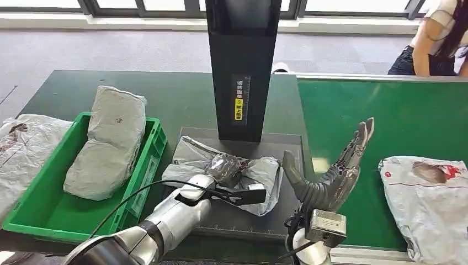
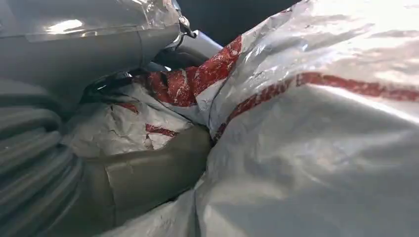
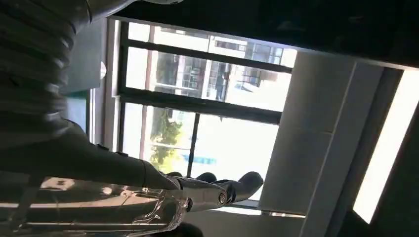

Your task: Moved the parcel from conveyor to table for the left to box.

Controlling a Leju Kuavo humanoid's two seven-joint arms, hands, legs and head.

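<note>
left hand (image 1: 225,168) — grasping grey parcel (image 1: 259,172) on table | right hand (image 1: 336,171) — released, fingers spread

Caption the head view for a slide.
Left hand grips a grey parcel beside the green crate; right hand open.

Black scanner post (image 1: 242,66) (yellow label); person (image 1: 436,38) beyond.

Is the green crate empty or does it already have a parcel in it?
Not empty. The green crate holds one grey parcel, lying lengthwise inside it with its far end rising past the rim.
</note>
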